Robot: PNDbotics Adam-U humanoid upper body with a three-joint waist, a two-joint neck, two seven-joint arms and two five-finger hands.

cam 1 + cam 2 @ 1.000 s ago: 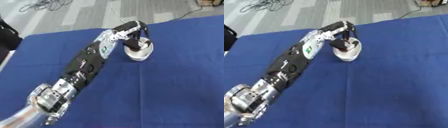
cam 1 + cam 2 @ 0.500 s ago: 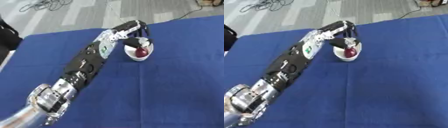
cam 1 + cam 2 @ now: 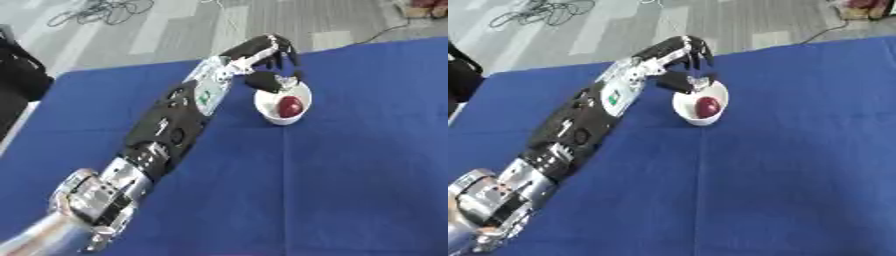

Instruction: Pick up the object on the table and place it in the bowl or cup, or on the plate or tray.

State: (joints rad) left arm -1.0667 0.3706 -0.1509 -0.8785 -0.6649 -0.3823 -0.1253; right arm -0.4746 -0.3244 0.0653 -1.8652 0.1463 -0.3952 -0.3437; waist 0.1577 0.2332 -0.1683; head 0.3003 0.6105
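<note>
A small white bowl [image 3: 273, 111] stands on the blue table, right of centre toward the far side. A dark red round object [image 3: 290, 105] lies inside it. My left hand [image 3: 269, 51] hangs just above and behind the bowl's far rim, at the end of the long black arm that runs up from the lower left. Its fingers droop relaxed and hold nothing; the thumb [image 3: 262, 81] hangs over the bowl's left rim. The right hand shows in no view.
The blue cloth [image 3: 350, 175] covers the whole table. Beyond its far edge is grey floor with a tangle of cables [image 3: 96, 10]. A dark shape [image 3: 19, 65] stands at the left edge.
The hand was down in the bowl, covering the red object. It has let go and lifted up and back, and the red object now lies in the bowl.
</note>
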